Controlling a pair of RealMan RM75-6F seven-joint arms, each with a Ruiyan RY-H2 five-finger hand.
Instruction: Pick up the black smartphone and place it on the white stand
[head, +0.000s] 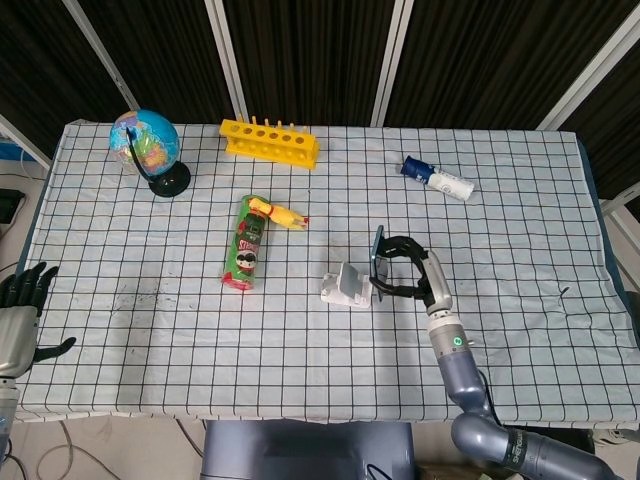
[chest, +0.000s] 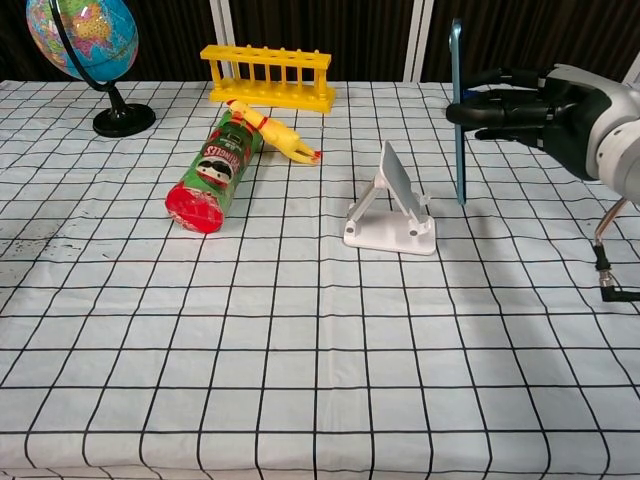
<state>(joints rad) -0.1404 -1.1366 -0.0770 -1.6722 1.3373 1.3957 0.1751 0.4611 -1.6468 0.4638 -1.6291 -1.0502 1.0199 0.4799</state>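
My right hand (head: 408, 270) (chest: 540, 105) holds the black smartphone (head: 375, 265) (chest: 457, 110) upright and edge-on, just right of the white stand (head: 346, 287) (chest: 393, 205). The phone hangs above the cloth, close to the stand's tilted back plate but apart from it. The stand sits near the middle of the checked table with nothing on it. My left hand (head: 20, 310) shows only in the head view, at the table's left front edge, fingers apart and holding nothing.
A green chip can (head: 243, 256) (chest: 214, 172) and a yellow rubber chicken (head: 278, 212) (chest: 270, 130) lie left of the stand. A yellow tube rack (head: 270, 142) (chest: 267, 76) and a globe (head: 148, 146) (chest: 85, 50) stand further back, and a blue-and-white bottle (head: 436, 178) lies there on its side.
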